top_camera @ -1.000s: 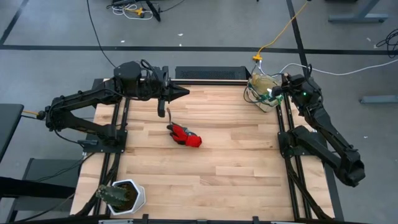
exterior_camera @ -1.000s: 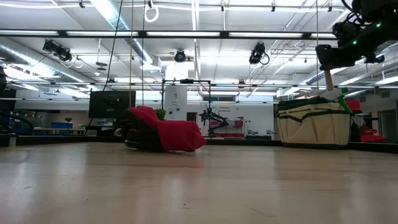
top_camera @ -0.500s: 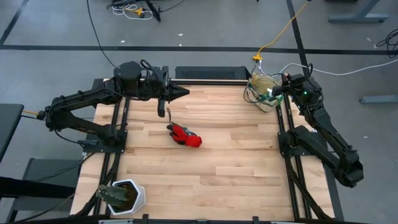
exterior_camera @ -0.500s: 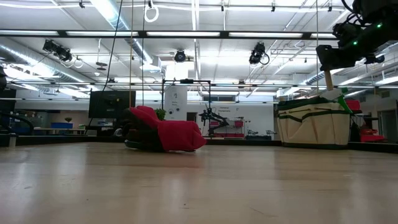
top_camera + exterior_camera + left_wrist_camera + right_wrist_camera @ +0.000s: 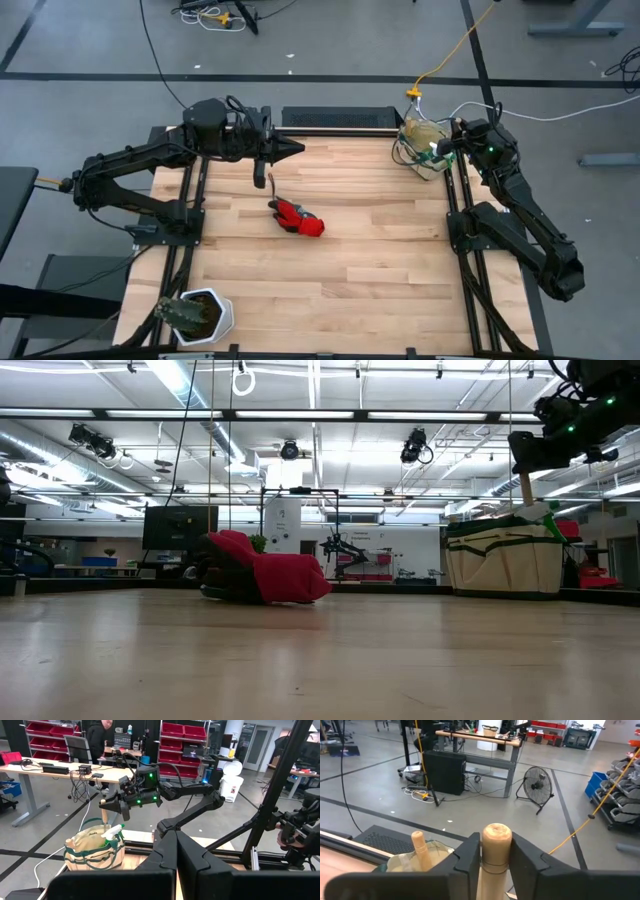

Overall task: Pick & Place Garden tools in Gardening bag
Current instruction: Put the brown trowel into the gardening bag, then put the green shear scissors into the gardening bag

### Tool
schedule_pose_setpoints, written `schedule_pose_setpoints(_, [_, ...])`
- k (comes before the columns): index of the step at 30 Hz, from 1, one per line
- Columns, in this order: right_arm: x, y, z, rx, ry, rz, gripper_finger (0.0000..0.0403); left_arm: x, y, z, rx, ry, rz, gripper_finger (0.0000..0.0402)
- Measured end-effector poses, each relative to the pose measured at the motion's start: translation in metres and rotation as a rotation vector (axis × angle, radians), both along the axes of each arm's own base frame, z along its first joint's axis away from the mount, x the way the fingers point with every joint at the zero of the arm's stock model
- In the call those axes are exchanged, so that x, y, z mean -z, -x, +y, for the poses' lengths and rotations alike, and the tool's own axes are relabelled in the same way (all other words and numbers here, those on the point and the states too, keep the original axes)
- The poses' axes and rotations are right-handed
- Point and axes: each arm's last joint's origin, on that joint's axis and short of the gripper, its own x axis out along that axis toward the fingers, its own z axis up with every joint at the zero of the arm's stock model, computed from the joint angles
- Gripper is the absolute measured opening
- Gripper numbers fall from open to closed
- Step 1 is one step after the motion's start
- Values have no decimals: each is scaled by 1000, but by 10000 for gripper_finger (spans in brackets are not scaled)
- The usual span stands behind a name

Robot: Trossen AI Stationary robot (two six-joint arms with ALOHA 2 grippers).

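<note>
While the right gripper (image 5: pixel 443 148) hangs over the gardening bag (image 5: pixel 422 147) at the upper right of the high view, a wooden-handled tool (image 5: pixel 493 854) stands upright between its fingers.

Its jaws flank the handle closely, though whether they press it cannot be told; a second wooden handle (image 5: pixel 420 850) pokes from the bag; the red glove (image 5: pixel 297 217) lies mid-table, a slim tool (image 5: pixel 270 183) just beside it, both well apart from the bag; the left gripper (image 5: pixel 290 148) waits upper centre, jaws closed on nothing; a white pot (image 5: pixel 203 315) sits lower left.

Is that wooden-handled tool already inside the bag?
Partly: its wooden handle stands upright between the right end effector's fingers, above the bag.
</note>
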Motion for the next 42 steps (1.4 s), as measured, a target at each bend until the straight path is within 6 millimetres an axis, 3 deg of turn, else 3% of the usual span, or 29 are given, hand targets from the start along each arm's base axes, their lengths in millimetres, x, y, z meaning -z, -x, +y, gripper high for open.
schedule_pose_setpoints(23, [0,-1,0,-25,-4,-10,174,0,0,0,-2,7,0,2])
schedule_pose_setpoints(42, [-9,1,4,-22,75,-64,176,0,0,0,-3,25,0,2])
